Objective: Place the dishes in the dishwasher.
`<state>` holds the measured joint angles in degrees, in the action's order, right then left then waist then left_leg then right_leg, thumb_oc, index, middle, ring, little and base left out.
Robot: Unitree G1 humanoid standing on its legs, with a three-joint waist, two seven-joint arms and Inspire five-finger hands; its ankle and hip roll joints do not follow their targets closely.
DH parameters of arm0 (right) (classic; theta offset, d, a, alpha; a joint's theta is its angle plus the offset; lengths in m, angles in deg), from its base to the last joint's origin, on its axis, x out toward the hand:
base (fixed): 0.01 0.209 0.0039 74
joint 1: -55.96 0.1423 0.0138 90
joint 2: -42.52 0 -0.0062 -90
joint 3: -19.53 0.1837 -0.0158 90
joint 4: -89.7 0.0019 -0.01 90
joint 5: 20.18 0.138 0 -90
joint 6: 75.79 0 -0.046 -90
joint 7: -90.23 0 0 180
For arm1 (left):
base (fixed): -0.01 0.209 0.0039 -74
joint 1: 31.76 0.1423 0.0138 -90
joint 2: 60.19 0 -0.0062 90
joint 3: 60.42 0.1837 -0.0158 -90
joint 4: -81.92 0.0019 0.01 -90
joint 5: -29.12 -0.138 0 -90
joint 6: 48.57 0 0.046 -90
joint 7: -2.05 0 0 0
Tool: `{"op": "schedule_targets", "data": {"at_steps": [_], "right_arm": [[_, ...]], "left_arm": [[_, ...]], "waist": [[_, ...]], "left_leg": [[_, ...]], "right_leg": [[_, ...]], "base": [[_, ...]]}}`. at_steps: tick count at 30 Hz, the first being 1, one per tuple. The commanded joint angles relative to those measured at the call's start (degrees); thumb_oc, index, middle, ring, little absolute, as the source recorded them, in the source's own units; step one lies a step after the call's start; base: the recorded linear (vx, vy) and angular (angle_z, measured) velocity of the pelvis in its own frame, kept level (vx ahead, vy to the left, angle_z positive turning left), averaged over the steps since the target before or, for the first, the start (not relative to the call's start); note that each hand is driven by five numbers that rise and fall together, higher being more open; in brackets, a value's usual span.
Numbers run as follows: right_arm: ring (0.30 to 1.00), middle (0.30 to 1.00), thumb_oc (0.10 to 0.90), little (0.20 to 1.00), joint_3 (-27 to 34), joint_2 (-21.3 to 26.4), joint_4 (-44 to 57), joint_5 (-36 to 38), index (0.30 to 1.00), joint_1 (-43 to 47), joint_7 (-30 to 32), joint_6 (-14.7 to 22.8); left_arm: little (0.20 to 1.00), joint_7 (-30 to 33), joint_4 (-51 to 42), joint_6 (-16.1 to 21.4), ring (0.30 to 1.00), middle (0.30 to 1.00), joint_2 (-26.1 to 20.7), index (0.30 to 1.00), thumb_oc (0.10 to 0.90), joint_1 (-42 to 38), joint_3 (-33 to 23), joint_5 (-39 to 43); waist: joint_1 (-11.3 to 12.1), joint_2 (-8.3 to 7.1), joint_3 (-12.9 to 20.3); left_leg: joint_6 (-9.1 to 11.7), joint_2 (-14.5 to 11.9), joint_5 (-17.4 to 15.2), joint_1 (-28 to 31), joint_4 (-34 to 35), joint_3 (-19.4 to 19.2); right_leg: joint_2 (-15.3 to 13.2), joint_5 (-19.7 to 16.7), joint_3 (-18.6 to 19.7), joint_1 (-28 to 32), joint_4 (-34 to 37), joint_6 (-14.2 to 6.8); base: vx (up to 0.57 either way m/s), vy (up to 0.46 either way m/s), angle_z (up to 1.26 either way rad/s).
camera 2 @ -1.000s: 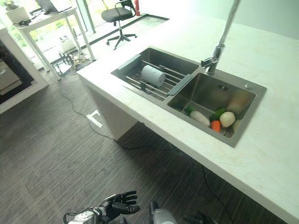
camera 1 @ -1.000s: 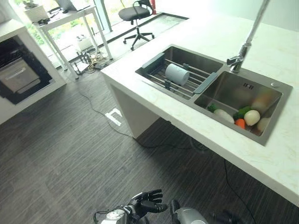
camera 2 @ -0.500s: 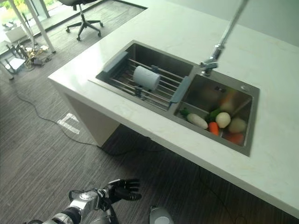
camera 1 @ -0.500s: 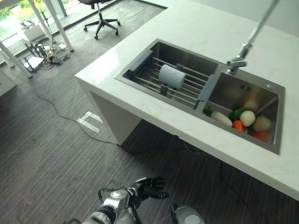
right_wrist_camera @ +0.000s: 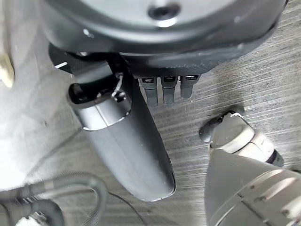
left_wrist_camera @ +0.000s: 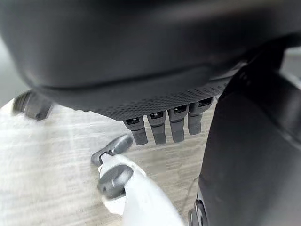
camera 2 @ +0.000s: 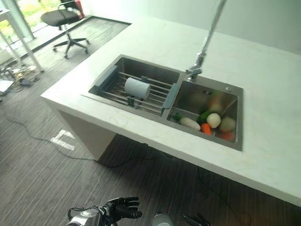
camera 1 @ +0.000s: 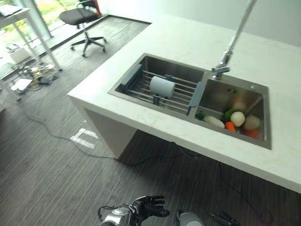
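- A pale grey cylindrical cup (camera 1: 162, 86) was seen lying on its side on the metal-barred drying rack (camera 1: 141, 89) in the stainless-steel sink basin (camera 1: 164, 66) nearer the white stone counter's (camera 1: 178, 42) free end.
- Vegetables (camera 1: 237, 118), white, orange and green, were heaped in the other basin, below the tall chrome tap (camera 1: 229, 52).
- The left hand (camera 1: 149, 206) was held low over the dark striped floor (camera 1: 42, 174), its fingers loosely extended, with nothing held.
- The right hand (right_wrist_camera: 164, 89) hung beside the body, fingers relaxed, likewise with nothing in it.
- No dishwasher could be seen; the task was judged barely begun, the cup not yet picked up.
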<state>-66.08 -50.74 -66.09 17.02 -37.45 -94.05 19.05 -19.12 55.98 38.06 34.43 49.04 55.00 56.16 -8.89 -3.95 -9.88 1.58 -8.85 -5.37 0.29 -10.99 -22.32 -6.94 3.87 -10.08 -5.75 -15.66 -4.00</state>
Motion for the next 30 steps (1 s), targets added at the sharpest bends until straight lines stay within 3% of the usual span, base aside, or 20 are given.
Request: {"op": "schedule_targets", "data": {"at_steps": [1,2,3,5,6,7,8,9,10,11,12,14,16,17,20,21,23,26,30], "right_arm": [[0.9,0.9,0.8,0.9,-3.24,3.05,3.12,-1.81,0.9,0.19,2.15,-2.61],[0.9,0.9,0.8,0.9,-4.07,3.3,3.72,-0.56,0.9,0.26,2.79,-3.65],[0.9,0.9,0.8,0.9,-4.19,3.05,3.72,1.2,0.9,0.04,4.05,-4.44],[0.9,0.9,0.8,0.9,-4.27,2.86,3.23,2.57,0.9,-0.78,5.24,-3.3],[0.9,0.9,0.8,0.9,-4.28,3.3,3.73,1.09,0.9,-0.78,6.17,-3.67],[0.9,0.9,0.8,0.9,-4.61,4.01,3.84,0.78,0.9,-0.74,6.55,-3.89],[0.9,0.9,0.8,0.9,-4.8,5.22,3.31,1.76,0.9,-0.38,6.36,-3.84],[0.9,0.9,0.8,0.9,-4.17,7.11,3.76,1.97,0.9,0.3,5.46,-4.94],[0.9,0.9,0.8,0.9,-4.03,7.35,3.9,2.07,0.9,0.42,5.35,-5.2],[0.9,0.9,0.8,0.9,-3.57,7.8,4.29,1.57,0.9,0.63,4.97,-5.74],[0.9,0.9,0.8,0.9,-2.71,8.55,5.49,0.26,0.9,0.22,4.66,-6.44],[0.9,0.9,0.8,0.9,-2.71,8.79,7.4,-0.12,0.9,-0.63,5.03,-6.48],[0.9,0.9,0.8,0.9,-2.61,8.56,8.45,0.0,0.9,-1.13,5.55,-5.62],[0.9,0.9,0.8,0.9,-2.51,8.61,8.57,-0.02,0.9,-1.48,5.9,-5.17],[0.9,0.9,0.8,0.9,-1.63,8.5,8.44,1.64,0.9,-1.66,6.37,-5.97],[0.9,0.9,0.8,0.9,-1.41,8.12,8.17,2.22,0.9,-1.36,5.85,-5.95],[0.9,0.9,0.8,0.9,-0.93,7.27,8.22,0.1,0.9,-1.67,5.36,-5.23],[0.9,0.9,0.8,0.9,-1.18,5.94,6.32,-1.59,0.9,-1.11,4.78,-3.74],[0.9,0.9,0.8,0.9,-2.85,4.9,7.13,-2.55,0.9,-0.08,4.47,-2.46]], "left_arm": [[0.9,7.91,-2.97,0.44,0.9,0.9,-0.2,0.9,0.8,0.02,-8.54,15.23],[0.9,10.25,-3.1,-0.01,0.9,0.9,-1.01,0.9,0.8,-0.71,-10.44,16.68],[0.9,13.03,-1.85,0.58,0.9,0.9,-0.99,0.9,0.8,-1.72,-10.58,17.84],[0.9,13.4,0.06,1.3,0.9,0.9,-0.19,0.9,0.8,-1.21,-13.46,17.78],[0.9,12.51,0.67,1.62,0.9,0.9,0.49,0.9,0.8,-0.11,-15.34,14.21],[0.9,11.65,0.88,1.84,0.9,0.9,0.79,0.9,0.8,0.58,-16.17,10.31],[0.9,11.46,1.3,2.91,0.9,0.9,1.05,0.9,0.8,1.13,-16.31,6.42],[0.9,11.28,1.89,4.61,0.9,0.9,0.77,0.9,0.8,2.09,-15.8,6.45],[0.9,11.23,2.02,4.73,0.9,0.9,0.66,0.9,0.8,2.22,-15.72,7.44],[0.9,10.6,2.35,4.61,0.9,0.9,0.25,0.9,0.8,2.51,-16.08,10.11],[0.9,9.75,2.69,3.35,0.9,0.9,-0.33,0.9,0.8,2.5,-17.46,12.85],[0.9,9.37,3.55,3.16,0.9,0.9,-0.27,0.9,0.8,2.55,-18.59,10.52],[0.9,8.25,4.5,4.4,0.9,0.9,-0.39,0.9,0.8,2.76,-18.95,6.47],[0.9,7.97,4.79,4.48,0.9,0.9,-0.73,0.9,0.8,2.88,-18.79,5.76],[0.9,9.64,5.03,3.2,0.9,0.9,-1.36,0.9,0.8,2.9,-18.45,8.69],[0.9,10.58,5.02,3.32,0.9,0.9,-1.72,0.9,0.8,3.09,-18.88,11.1],[0.9,11.3,5.27,3.5,0.9,0.9,-2.3,0.9,0.8,3.47,-20.43,12.68],[0.9,13.29,6.96,2.04,0.9,0.9,-2.79,0.9,0.8,2.92,-22.5,13.17],[0.9,14.75,8.91,-1.85,0.9,0.9,-2.74,0.9,0.8,2.97,-22.2,9.8]], "waist": [[1.19,1.22,-1.93],[1.33,1.32,-2.45],[0.32,0.1,-2.27],[0.72,-1.83,-1.68],[2.1,-2.42,-2.15],[2.97,-2.03,-2.67],[3.87,-2.25,-2.94],[4.57,-1.53,-3.07],[4.66,-1.45,-3.15],[4.43,-1.06,-2.98],[3.8,0.84,-2.98],[4.35,2.74,-3.24],[4.12,3.65,-3.07],[3.48,3.66,-3.02],[3.54,3.93,-2.48],[3.83,4.01,-2.32],[3.55,4.04,-1.91],[5.13,2.94,-0.35],[6.32,1.62,0.38]], "left_leg": [[-1.14,-3.26,-10.74,-0.54,-6.2,-1.72],[-1.17,-4.28,-10.57,0.59,-6.2,-4.12],[-1.3,-2.73,-11.24,1.42,-6.2,-2.65],[-0.41,-0.61,-9.02,3.59,-6.2,-2.33],[0.14,-0.03,-8.07,1.35,-12.45,0.68],[0.84,-0.17,-6.6,-1.87,-18.56,4.57],[0.83,-0.07,-2.94,-5.98,-22.63,7.6],[0.26,0.55,-2.77,-7.47,-18.96,10.22],[0.09,0.67,-3.01,-7.07,-17.63,10.26],[-0.07,0.16,-2.94,-5.9,-12.02,9.86],[1.54,-3.58,-1.01,-7.56,-6.2,9.66],[4.16,-6.72,2.19,-13.33,-6.2,15.45],[4.6,-8.98,2.16,-15.38,-6.2,14.69],[5.32,-9.62,1.08,-14.56,-6.2,12.35],[4.68,-8.85,1.19,-14.2,-6.2,11.88],[4.44,-7.93,0.25,-13.77,-6.2,13.06],[4.35,-7.42,-0.82,-12.63,-6.2,11.71],[3.7,-5.0,-2.43,-12.39,-6.2,11.96],[4.01,-5.8,-2.69,-12.85,-6.2,10.29]], "right_leg": [[-5.79,-4.26,-10.82,-4.21,-1.53,-8.32],[-7.56,-1.43,-13.22,-3.38,-2.3,-7.15],[-5.4,-0.71,-9.89,-4.73,-1.53,-6.71],[-4.91,2.38,-8.4,-3.12,-1.53,-4.26],[-4.33,3.99,-6.67,-1.64,-1.53,-2.77],[-2.83,5.18,-4.75,-0.76,-1.53,-1.16],[-1.9,5.48,-3.04,-0.47,-1.53,0.76],[-1.21,6.69,-1.48,0.58,-1.53,0.91],[-1.23,6.84,-1.26,0.78,-1.53,0.78],[-1.26,7.34,-1.15,1.07,-1.53,0.41],[-0.56,8.44,-1.94,1.93,-1.53,-0.02],[0.05,9.8,-1.57,2.98,-1.53,-0.28],[-1.15,10.55,-2.86,3.6,-1.53,-1.06],[-2.42,11.5,-4.12,4.75,-1.53,-1.93],[-3.87,10.22,-5.12,4.35,-1.53,-2.76],[-4.64,9.85,-4.63,3.85,-1.53,-3.34],[-6.48,8.72,-5.25,3.24,-1.53,-4.21],[-9.26,7.22,-6.05,1.64,-1.53,-5.85],[-11.92,6.05,-7.86,-0.15,-1.53,-7.37]], "base": [[-0.13,-0.231,-3.08],[-0.02,-0.297,-2.63],[0.05,-0.278,-1.49],[0.17,-0.214,0.19],[0.18,-0.143,0.32],[0.07,-0.111,-0.18],[0.03,0.118,-0.51],[0.01,0.186,-0.63],[0.07,0.303,-0.81],[0.08,0.361,-1.16],[0.12,0.495,-1.4],[0.14,0.441,-0.35],[0.16,0.354,-0.06],[0.17,0.312,-0.34],[0.01,0.281,-0.44],[0.01,0.219,-0.32],[0.04,0.232,-0.37],[0.08,0.08,-0.14],[-0.01,-0.018,0.08]]}}
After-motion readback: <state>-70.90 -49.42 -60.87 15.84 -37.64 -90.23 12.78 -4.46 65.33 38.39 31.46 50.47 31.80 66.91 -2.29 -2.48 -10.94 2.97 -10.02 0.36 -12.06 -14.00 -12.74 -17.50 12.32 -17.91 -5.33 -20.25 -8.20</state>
